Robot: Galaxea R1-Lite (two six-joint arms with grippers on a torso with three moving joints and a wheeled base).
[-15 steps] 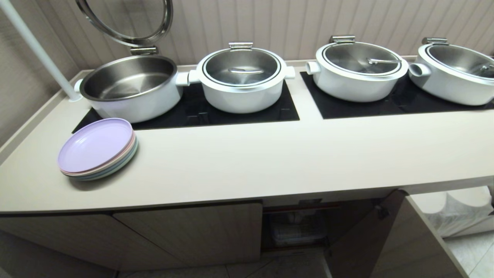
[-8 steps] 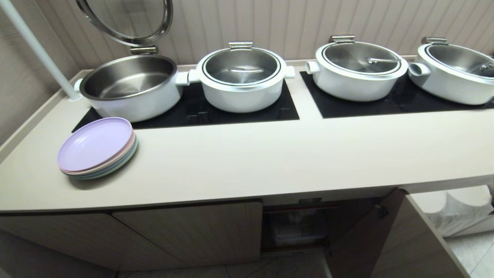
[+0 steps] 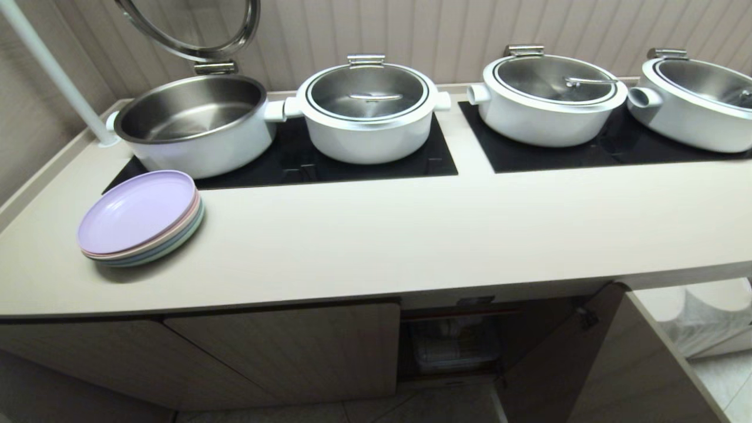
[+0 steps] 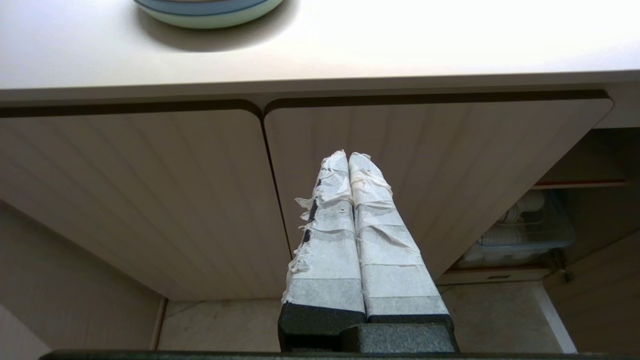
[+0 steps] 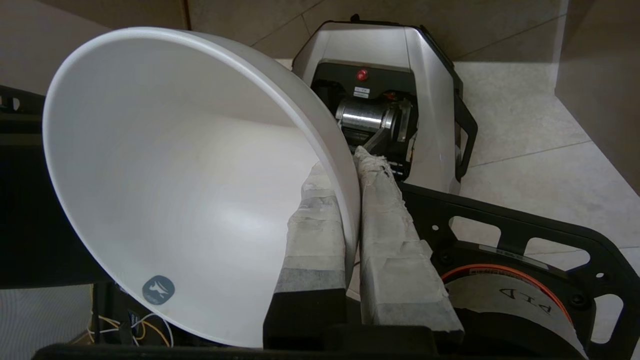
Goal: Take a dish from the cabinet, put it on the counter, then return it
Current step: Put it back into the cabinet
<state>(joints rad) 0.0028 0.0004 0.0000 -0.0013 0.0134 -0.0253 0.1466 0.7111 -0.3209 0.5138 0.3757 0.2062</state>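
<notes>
Head above counter (image 3: pixel 411 247) — wrists low

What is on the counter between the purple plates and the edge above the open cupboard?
Nothing: in the head view the counter is bare from the stack of plates across to the edge above the open cabinet.

cream counter (image 3: pixel 376 235): plate stack (image 3: pixel 140 217) (left end), four pots (image 3: pixel 367 111) on cooktops.

Glossy white ceramic dish (image 5: pixel 165 190); smooth matt bench (image 3: pixel 376 235); brushed-metal pots (image 3: pixel 194 126) (white-enamelled outside); frayed tape on hand fingers (image 5: pixel 315 220).
</notes>
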